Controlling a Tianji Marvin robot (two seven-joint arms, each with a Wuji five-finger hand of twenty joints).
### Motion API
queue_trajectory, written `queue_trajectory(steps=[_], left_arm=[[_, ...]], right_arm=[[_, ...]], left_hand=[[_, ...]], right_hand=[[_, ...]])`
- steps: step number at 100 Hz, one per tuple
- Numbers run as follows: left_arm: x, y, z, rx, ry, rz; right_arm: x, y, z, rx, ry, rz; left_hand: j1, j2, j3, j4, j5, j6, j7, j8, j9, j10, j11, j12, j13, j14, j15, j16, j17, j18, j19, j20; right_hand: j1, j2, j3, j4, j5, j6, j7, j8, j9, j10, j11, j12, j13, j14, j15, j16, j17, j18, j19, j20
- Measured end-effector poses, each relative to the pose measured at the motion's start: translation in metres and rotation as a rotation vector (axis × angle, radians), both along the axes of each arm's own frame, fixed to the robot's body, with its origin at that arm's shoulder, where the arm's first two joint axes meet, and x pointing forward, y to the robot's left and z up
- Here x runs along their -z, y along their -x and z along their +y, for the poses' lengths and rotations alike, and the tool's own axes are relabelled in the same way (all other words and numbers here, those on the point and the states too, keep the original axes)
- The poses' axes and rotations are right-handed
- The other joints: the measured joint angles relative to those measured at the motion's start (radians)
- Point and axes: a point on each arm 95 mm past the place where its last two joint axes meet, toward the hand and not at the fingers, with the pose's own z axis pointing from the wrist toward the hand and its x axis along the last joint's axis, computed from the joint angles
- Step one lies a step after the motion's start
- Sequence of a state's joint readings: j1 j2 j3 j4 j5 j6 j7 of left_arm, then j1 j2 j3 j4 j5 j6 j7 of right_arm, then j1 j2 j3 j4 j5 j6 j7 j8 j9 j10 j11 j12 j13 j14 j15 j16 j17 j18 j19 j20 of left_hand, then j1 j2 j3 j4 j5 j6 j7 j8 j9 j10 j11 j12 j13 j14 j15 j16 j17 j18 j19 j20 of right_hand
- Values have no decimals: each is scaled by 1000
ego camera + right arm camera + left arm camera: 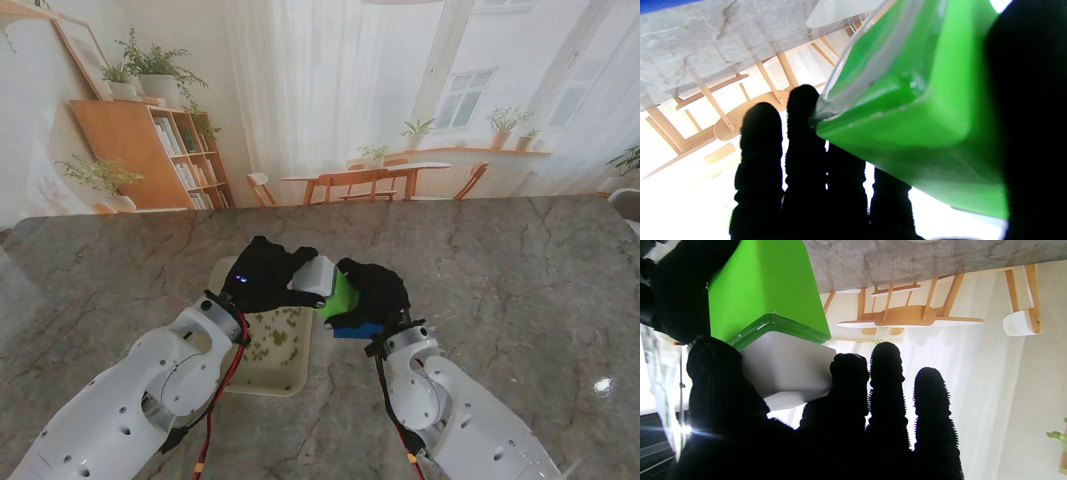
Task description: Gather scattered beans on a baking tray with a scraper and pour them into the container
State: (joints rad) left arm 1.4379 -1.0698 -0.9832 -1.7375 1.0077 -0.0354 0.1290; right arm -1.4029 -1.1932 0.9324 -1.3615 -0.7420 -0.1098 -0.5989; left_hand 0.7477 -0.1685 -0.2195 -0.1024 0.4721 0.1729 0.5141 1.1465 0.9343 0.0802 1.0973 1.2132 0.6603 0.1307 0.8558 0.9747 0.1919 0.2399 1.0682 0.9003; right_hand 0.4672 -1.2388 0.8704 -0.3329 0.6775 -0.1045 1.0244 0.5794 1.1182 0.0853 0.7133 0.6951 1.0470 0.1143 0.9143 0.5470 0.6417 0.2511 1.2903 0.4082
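One green container point(343, 296) clasped by right hand point(375, 290), left hand point(268, 276) gripping its white lid point(315, 275) — one tray point(262, 375), scattered beans point(276, 340)

No words, labels, brand names or numbers can be read anywhere in these views. The green container point(343, 296) is plain on every side that shows, and so is the white piece point(786, 366) against it. The baking tray point(290, 383) bears no marking. The white arm shells carry no legible print. The books on the shelf point(185, 160) in the backdrop are too small and blurred for any spine to be read. The blue object point(357, 329) on the table point(520, 290) shows no lettering. A small blue light point(240, 280) glows on the left robot hand point(268, 275), but it forms no sign or character.
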Motion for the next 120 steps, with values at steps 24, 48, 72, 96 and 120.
queue_trajectory(steps=[24,48,72,96,120], left_arm=[[4,3,-10,-70,128,114],[3,8,-16,-77,195,211],[3,11,-21,-77,210,202],[4,13,-23,-103,226,186],[-1,14,-19,-111,115,72]], right_arm=[[2,1,-1,8,6,11],[4,2,-1,6,12,14],[4,3,0,5,13,8],[2,2,0,2,19,2],[-4,1,2,-8,34,-17]], left_hand=[[5,8,-9,-1,78,83,0,-37,61,77,28,-78,22,64,24,-60,2,52,30,13],[43,8,-9,-1,77,139,1,-166,8,161,-287,-208,-22,115,-170,-166,-39,62,-36,10],[88,-34,-9,-1,59,146,23,-148,-14,171,-337,-232,-21,116,-198,-181,-24,63,-46,9],[90,-47,-13,-1,50,140,56,-148,-33,157,-327,-232,-21,106,-193,-181,-24,63,-46,-2],[86,-57,-61,0,39,109,153,-184,-83,130,-327,-232,-34,83,-194,-181,-25,55,-46,-27]], right_hand=[[0,0,1,-1,8,18,3,0,1,8,24,-11,0,5,6,-13,-7,1,11,0],[0,-16,1,-1,11,19,27,0,7,9,35,-12,-1,5,6,-22,-7,2,13,0],[0,-16,1,-1,11,21,27,0,8,9,36,-12,-5,-3,7,-28,-7,2,13,0],[0,-16,1,-1,10,24,27,0,8,9,36,-13,-6,-6,9,-29,-8,2,14,0],[0,-13,1,-1,9,34,27,-1,8,9,36,-13,-9,-10,23,-29,-8,2,14,0]])
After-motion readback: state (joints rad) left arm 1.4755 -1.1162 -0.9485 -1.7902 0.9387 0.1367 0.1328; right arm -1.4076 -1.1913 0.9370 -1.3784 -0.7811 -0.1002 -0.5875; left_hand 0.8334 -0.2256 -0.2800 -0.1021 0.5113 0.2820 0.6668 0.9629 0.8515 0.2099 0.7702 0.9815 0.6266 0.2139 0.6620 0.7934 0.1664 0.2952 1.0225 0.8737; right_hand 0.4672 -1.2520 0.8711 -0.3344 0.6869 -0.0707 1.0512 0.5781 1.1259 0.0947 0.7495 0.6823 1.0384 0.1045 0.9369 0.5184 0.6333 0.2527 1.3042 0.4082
